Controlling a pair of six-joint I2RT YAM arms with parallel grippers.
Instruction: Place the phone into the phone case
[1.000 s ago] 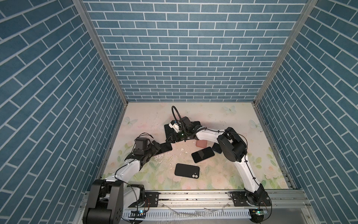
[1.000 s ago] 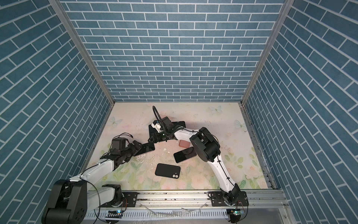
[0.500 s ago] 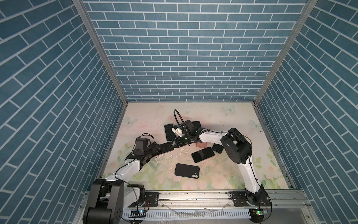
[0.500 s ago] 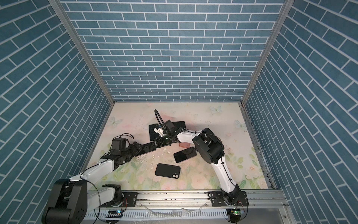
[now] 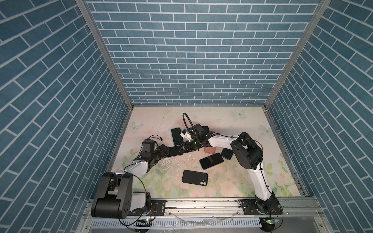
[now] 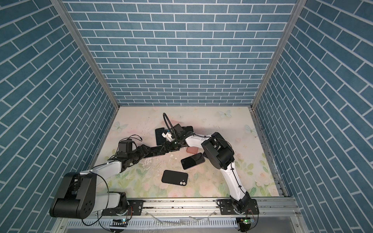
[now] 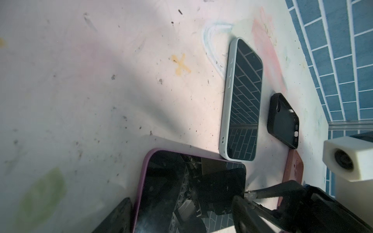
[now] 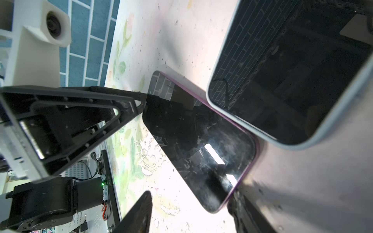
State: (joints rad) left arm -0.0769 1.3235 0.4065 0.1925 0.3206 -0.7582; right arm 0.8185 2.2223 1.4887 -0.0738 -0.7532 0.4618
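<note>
The phone [image 7: 181, 191] lies face up with its dark screen inside the rim of the purple phone case [image 8: 253, 145], left of the table's middle. My left gripper [image 7: 181, 203] reaches over it from the near-left. Its jaws are open, one on each long side, close to the case's edges. My right gripper [image 8: 191, 195] comes in from the right at the phone's other end, also open. One of its fingers [image 8: 240, 209] rests against a corner of the case, and the other finger [image 8: 141, 211] stands apart over bare table. In both top views the two grippers face each other across the phone.
A phone in a pale grey case [image 5: 177, 136] lies just behind the grippers, with a small black case [image 7: 282, 121] beside it. A pink case [image 5: 210, 149], a black phone [image 5: 211, 160], a dark blue phone [image 5: 227, 153] and a black case [image 5: 194, 177] lie to the right and front.
My right gripper has swung off the grey-cased phone, back towards me and slightly right, to the end of the purple-cased phone. My left gripper has reached further in and its jaws have narrowed.
</note>
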